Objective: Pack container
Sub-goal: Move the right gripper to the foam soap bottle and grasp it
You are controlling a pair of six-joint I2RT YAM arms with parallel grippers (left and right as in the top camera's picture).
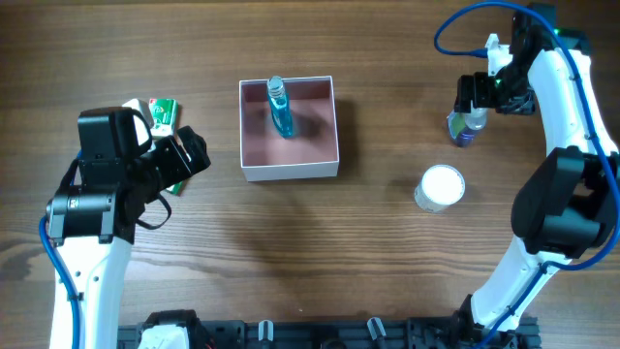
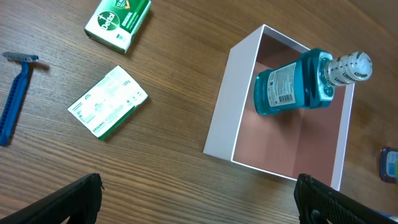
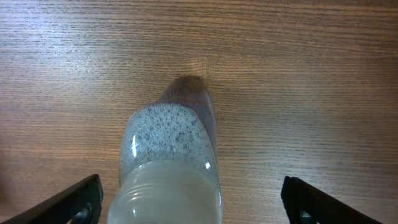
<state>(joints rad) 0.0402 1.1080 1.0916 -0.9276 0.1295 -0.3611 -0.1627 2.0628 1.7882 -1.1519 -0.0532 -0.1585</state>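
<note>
The container (image 1: pixel 289 167) is a square white-walled box with a dusty-pink inside at the table's middle; a blue mouthwash bottle (image 1: pixel 280 107) with a white cap stands in it. Both show in the left wrist view, the box (image 2: pixel 225 106) and the bottle (image 2: pixel 298 84). My left gripper (image 1: pixel 190 155) is open and empty, left of the box. My right gripper (image 1: pixel 475 97) is open over a clear bottle with a foamy top (image 3: pixel 171 158), which stands on the table between the spread fingers, untouched. In the overhead view that bottle (image 1: pixel 466 127) looks purple.
Two green-and-white packets (image 2: pixel 118 22) (image 2: pixel 107 101) and a blue razor (image 2: pixel 15 93) lie left of the box. A small round white-lidded jar (image 1: pixel 441 186) stands right of centre. A dark small item (image 2: pixel 389 165) shows at the right edge.
</note>
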